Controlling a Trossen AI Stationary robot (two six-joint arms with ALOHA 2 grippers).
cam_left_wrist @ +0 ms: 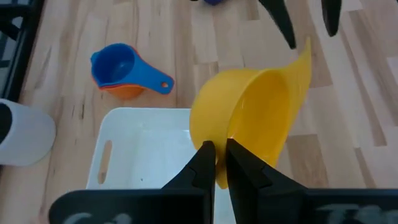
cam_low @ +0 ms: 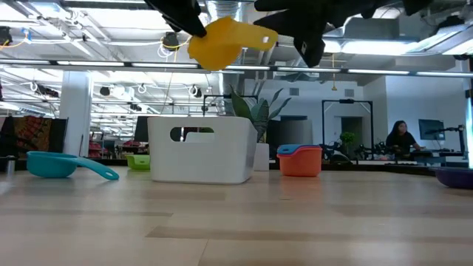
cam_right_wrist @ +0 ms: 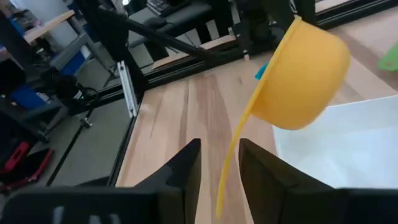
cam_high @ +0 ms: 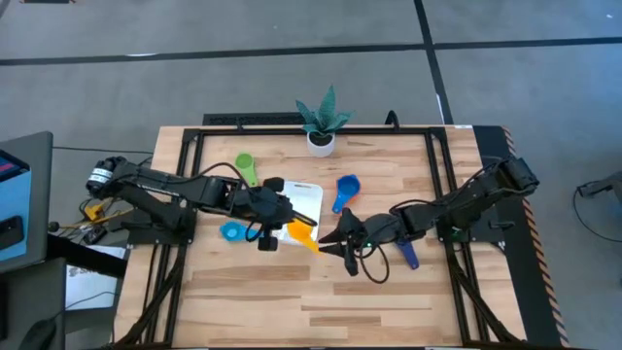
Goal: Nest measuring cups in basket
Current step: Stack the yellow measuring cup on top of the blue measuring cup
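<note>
- Two grippers meet at one yellow cup, which hangs in the air over the basket's right edge.
- Left gripper is pinched tight on the cup's rim, bowl tipped on its side.
- Right gripper has its fingers spread a little, one on each side of the cup's flat handle; whether they touch it I cannot tell.
- Basket sits on the table, white, with a slot handle; its visible inside holds nothing.
- Blue cup sits nested in an orange cup, right of the basket.
- Light blue cup lies left of the basket, green cup beyond it, navy cup by the right arm.
</note>
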